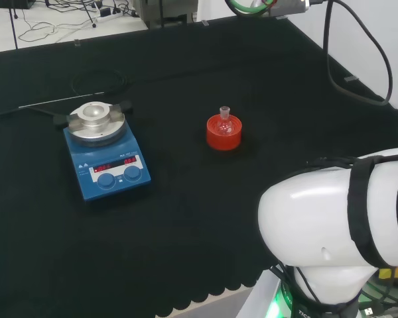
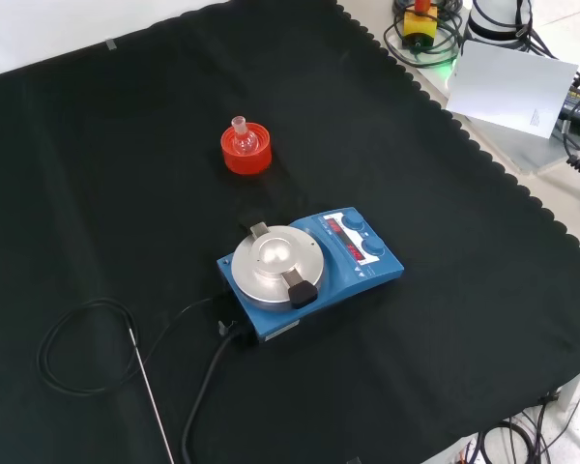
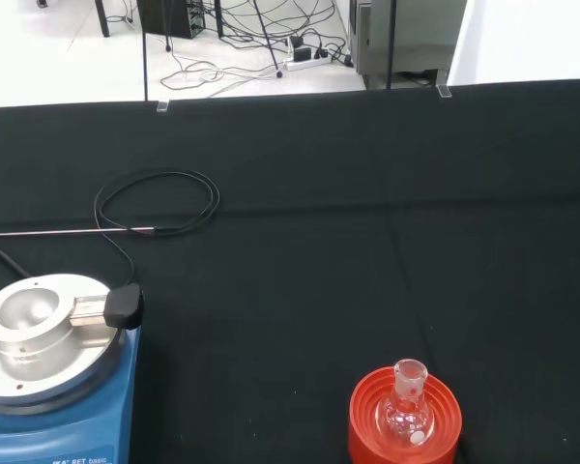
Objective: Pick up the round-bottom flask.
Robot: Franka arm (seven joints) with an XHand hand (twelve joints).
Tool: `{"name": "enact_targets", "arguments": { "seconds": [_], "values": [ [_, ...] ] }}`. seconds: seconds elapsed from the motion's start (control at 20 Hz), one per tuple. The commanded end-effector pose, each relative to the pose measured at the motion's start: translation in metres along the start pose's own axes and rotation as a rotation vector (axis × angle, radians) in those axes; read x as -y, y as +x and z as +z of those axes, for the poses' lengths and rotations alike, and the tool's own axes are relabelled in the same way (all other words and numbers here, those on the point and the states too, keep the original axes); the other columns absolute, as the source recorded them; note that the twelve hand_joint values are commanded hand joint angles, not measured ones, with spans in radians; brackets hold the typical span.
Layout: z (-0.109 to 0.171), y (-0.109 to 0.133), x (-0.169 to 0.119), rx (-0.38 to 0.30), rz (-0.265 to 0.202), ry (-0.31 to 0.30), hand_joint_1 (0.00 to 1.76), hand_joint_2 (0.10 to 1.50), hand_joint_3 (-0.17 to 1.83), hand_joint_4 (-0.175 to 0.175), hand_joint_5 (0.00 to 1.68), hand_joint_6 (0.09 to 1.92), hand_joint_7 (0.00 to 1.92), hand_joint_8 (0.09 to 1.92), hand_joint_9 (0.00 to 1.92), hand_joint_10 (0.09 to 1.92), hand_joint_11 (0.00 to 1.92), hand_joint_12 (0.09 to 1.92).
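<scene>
Round-bottom flask (image 1: 224, 120) upright in red stand (image 1: 224, 134); blue hotplate (image 1: 106, 151) apart.

Bright, even light; black cloth (image 2: 126, 126) perhaps hides soft shadows.

This is a laboratory, set up for robot work. A bench draped in black cloth (image 1: 186, 218) carries chemistry gear: a blue magnetic stirrer hotplate (image 2: 309, 271) with a round metal top, two knobs and a red display, and beyond it in the front view a small clear round-bottom flask (image 2: 241, 136) seated upright in a red ribbed stand (image 2: 246, 151). A thin metal probe (image 2: 153, 394) on a black cable (image 2: 77, 348) lies on the cloth just beside the hotplate. The white robot arm (image 1: 338, 225) stands at the bench edge, nearer the flask than the hotplate, and past the cloth, loose cables and a power strip (image 3: 314, 60) litter a pale floor.
</scene>
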State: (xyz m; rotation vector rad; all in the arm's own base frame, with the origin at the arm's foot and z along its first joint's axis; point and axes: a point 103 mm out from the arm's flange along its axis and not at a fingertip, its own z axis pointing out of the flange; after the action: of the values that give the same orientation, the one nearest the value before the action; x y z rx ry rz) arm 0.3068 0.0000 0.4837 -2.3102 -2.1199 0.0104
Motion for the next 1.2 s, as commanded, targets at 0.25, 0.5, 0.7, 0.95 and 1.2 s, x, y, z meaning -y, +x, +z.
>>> {"name": "enact_targets", "arguments": {
  "seconds": [0.25, 0.5, 0.7, 0.95, 1.2],
  "values": [
    [-0.001, -0.009, -0.003, 0.001, 0.006, -0.006, 0.08, 1.28, 0.33, -0.011, 0.34, 0.09, 0.04, 0.57, 0.16, 0.68, 0.01, 1.39],
    [0.008, -0.012, -0.009, 0.004, 0.014, 0.008, 0.07, 1.3, 0.29, -0.01, 0.34, 0.09, 0.04, 0.56, 0.16, 0.67, 0.0, 1.39],
    [0.023, -0.02, -0.019, -0.002, 0.031, 0.03, 0.07, 1.3, 0.28, -0.01, 0.35, 0.09, 0.04, 0.56, 0.16, 0.67, 0.0, 1.39],
    [0.05, -0.039, -0.039, -0.024, 0.067, 0.033, 0.08, 1.3, 0.27, -0.01, 0.35, 0.09, 0.04, 0.56, 0.16, 0.67, 0.0, 1.39],
    [0.082, -0.069, -0.056, -0.036, 0.12, 0.069, 0.12, 1.3, 0.26, -0.012, 0.37, 0.09, 0.07, 0.56, 0.18, 0.68, 0.0, 1.39]
  ]
}}
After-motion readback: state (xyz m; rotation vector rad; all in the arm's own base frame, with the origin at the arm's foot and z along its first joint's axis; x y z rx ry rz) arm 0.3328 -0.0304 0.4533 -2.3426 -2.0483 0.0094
